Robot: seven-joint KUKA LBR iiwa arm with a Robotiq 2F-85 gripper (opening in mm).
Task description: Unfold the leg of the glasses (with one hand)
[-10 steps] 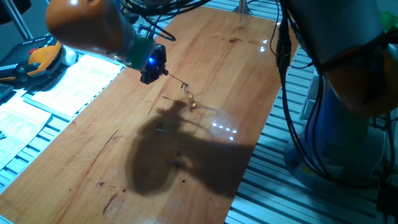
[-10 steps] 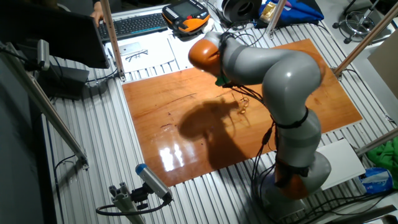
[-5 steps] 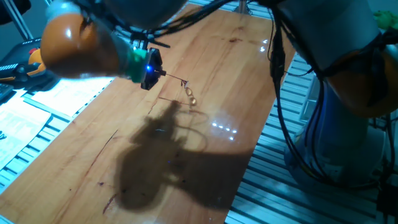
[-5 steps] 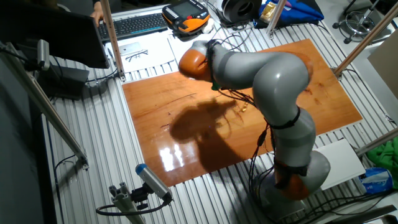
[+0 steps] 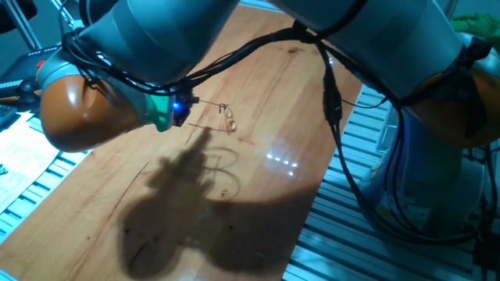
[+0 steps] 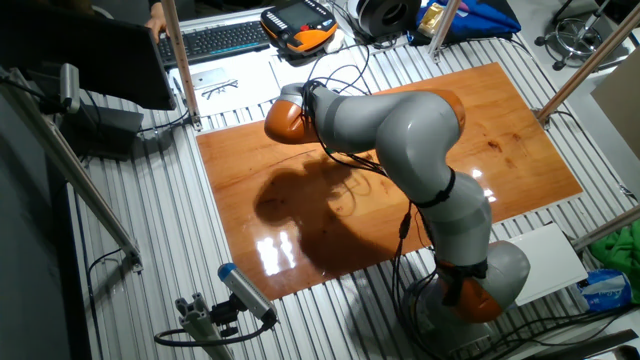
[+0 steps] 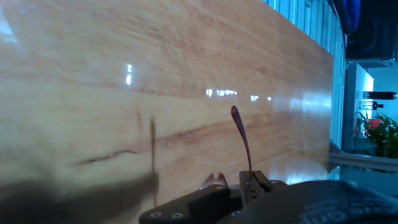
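Observation:
In the one fixed view my gripper (image 5: 184, 108), with a blue light on it, hangs over the left part of the wooden table (image 5: 281, 70). It is shut on one fine leg of the glasses (image 5: 226, 114), whose rims dangle at the end of the wire, off the wood. Their ringed shadow falls just below. In the hand view the other, free reddish-brown leg (image 7: 241, 138) shows beyond the closed fingertips of my gripper (image 7: 241, 182); a bit of the rims shows just behind them. In the other fixed view my arm (image 6: 380, 110) hides the gripper and the glasses.
White papers (image 6: 225, 82), a keyboard (image 6: 215, 40) and an orange-black pendant (image 6: 298, 22) lie beyond the table's far left end. Aluminium slats (image 5: 351, 211) surround the wood. The robot's base (image 6: 470, 280) stands at the table's long side.
The arm has swung left across the table, carrying the glasses with it by the leg. The rims now hang slightly higher and further left, and the arm's shadow has moved left too.

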